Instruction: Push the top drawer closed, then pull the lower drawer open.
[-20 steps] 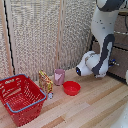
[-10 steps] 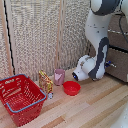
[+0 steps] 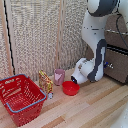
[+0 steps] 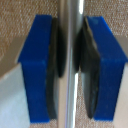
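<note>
You have a light wooden floor [image 3: 95, 107] running up to a beige woven screen wall [image 3: 40, 35]. On the exterior view's left sits a red plastic basket [image 3: 20, 97]; to its right, near the wall, stand a small yellow-brown packet [image 3: 45, 81] and a pink cup [image 3: 59, 76], with a red bowl [image 3: 70, 88] just in front of the cup. The dark brown cabinet [image 3: 116, 64] is at the exterior view's right edge.

Your white arm [image 3: 95, 35] comes down from the top right, folds low, and its elbow bulges out toward the bowl while the wrist end points back toward the cabinet. The gripper itself is mostly hidden behind the arm in that view.

In the wrist view, the gripper [image 4: 70, 65] has its blue fingers [image 4: 37, 65] with black pads closed in on a slim silver bar handle [image 4: 70, 30], which runs straight between them; the pads look to be touching it, though blur makes the contact hard to confirm.

The lower drawer [image 3: 116, 67] shows as the dark front beside the arm. The top drawer [image 3: 116, 40] is partly hidden behind the arm.
</note>
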